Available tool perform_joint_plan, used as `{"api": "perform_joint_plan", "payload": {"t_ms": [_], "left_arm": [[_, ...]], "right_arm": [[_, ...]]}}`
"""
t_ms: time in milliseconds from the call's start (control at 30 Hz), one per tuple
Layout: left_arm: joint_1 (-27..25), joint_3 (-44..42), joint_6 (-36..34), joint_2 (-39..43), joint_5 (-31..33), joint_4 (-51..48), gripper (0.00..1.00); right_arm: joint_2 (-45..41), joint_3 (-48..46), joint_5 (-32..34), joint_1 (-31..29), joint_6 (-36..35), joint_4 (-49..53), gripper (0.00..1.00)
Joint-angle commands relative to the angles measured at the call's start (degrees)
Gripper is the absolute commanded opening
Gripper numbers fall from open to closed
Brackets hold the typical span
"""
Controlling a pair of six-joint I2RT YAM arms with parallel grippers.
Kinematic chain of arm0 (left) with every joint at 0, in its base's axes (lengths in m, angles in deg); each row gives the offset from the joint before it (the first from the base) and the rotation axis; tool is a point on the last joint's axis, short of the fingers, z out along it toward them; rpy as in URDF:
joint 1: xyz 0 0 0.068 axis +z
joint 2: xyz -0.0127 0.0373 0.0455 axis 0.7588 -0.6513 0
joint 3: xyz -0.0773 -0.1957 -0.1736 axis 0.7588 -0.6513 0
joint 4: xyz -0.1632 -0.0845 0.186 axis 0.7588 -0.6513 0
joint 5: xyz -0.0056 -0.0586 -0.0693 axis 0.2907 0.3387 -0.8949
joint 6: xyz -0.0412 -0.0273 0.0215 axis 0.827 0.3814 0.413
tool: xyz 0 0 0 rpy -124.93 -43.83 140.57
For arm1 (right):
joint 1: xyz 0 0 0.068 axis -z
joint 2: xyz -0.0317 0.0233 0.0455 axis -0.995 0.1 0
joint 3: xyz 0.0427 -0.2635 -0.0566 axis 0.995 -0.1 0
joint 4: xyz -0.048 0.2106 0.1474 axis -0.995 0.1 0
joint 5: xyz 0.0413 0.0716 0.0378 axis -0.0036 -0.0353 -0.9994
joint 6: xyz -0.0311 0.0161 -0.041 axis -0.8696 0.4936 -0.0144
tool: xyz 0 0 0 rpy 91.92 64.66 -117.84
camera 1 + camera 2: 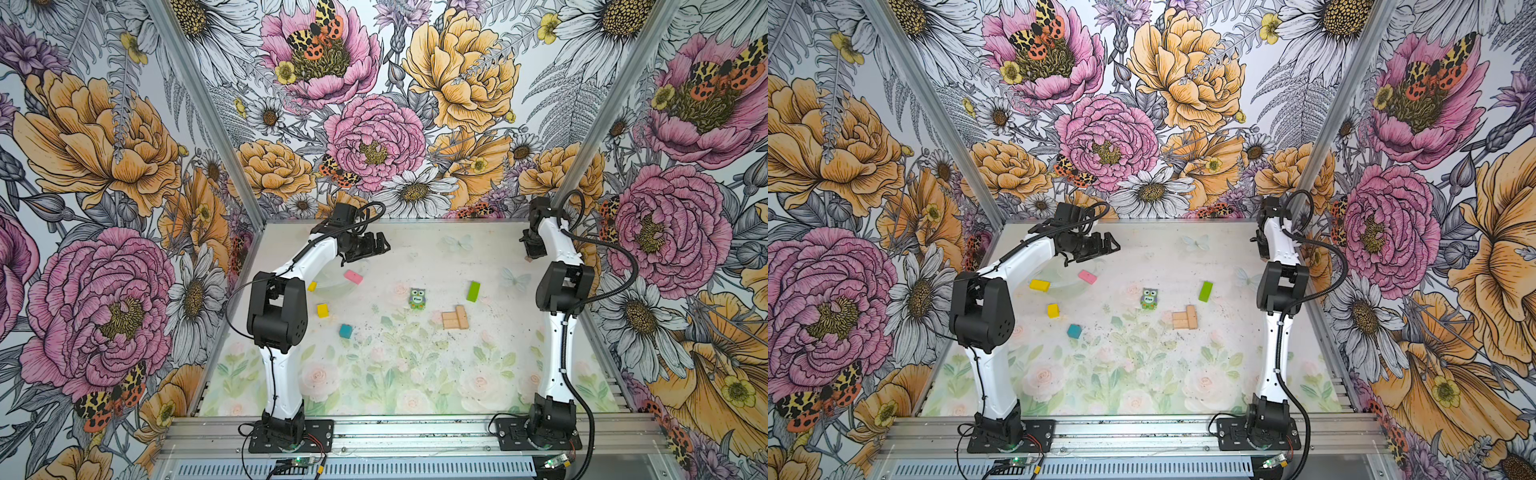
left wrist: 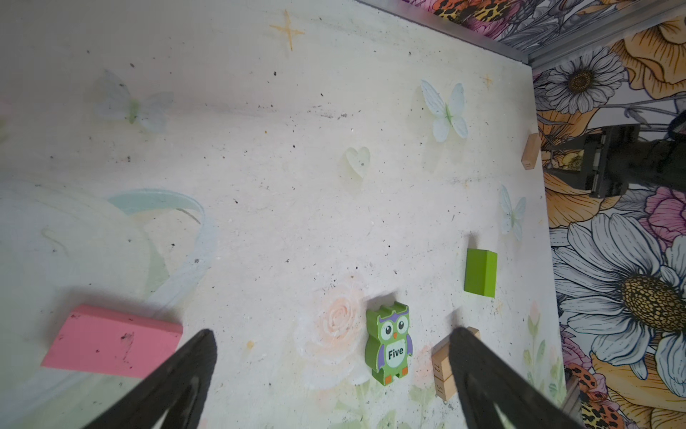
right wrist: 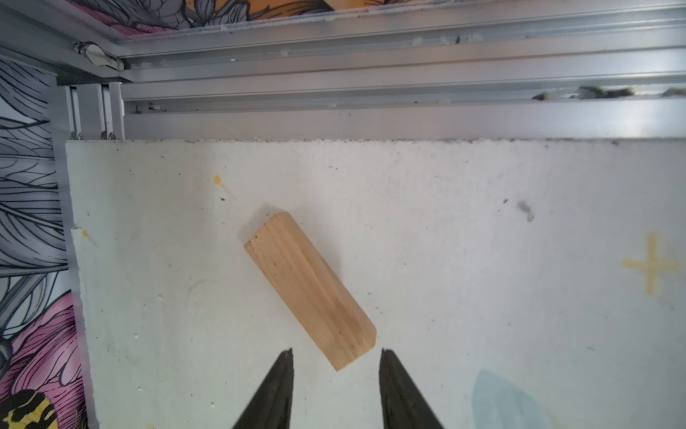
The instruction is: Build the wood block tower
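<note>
One tan bar (image 3: pixel 310 289) at two o'clock looks next: right gripper (image 3: pixel 336 350), jaws apart astride its end, should close; left gripper (image 2: pixel 332 330) gapes idle

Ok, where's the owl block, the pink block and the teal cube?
owl block (image 1: pixel 417 298): in a top view, on its belly label.
pink block (image 1: pixel 353 276): in a top view, middle of its top face.
teal cube (image 1: pixel 345 331): in a top view, on its top face.

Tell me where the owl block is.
In both top views the owl block sits near the middle of the table, between the pink block on the left and the lime-green bar on the right, with the tan bars closest.
</note>
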Motion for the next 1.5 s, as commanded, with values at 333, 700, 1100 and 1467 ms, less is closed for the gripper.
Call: {"api": "perform_joint_plan", "payload": {"t_ms": [333, 700, 1100, 1467], "left_arm": [[0.5, 2.1, 0.5, 0.9, -3.0, 1.4, 0.99], [-2.6, 7.6, 0.2, -2.7, -3.7, 1.3, 0.99], [-7.3, 7.4, 0.3, -2.9, -1.4, 1.3, 0.99], [-7.8, 9.4, 1.8, -2.3, -1.7, 0.3, 0.99]], "right_arm": [[-2.7, 7.6, -8.9, 3.9, -18.8, 13.3, 0.61], [-2.2, 2.7, -10.7, 4.2, -23.5, 11.6, 0.47], [1.6, 3.2, -17.0, 1.7, -18.6, -1.1, 0.54], [2.0, 9.0, -14.7, 0.0, -39.2, -15.1, 0.61]]}}
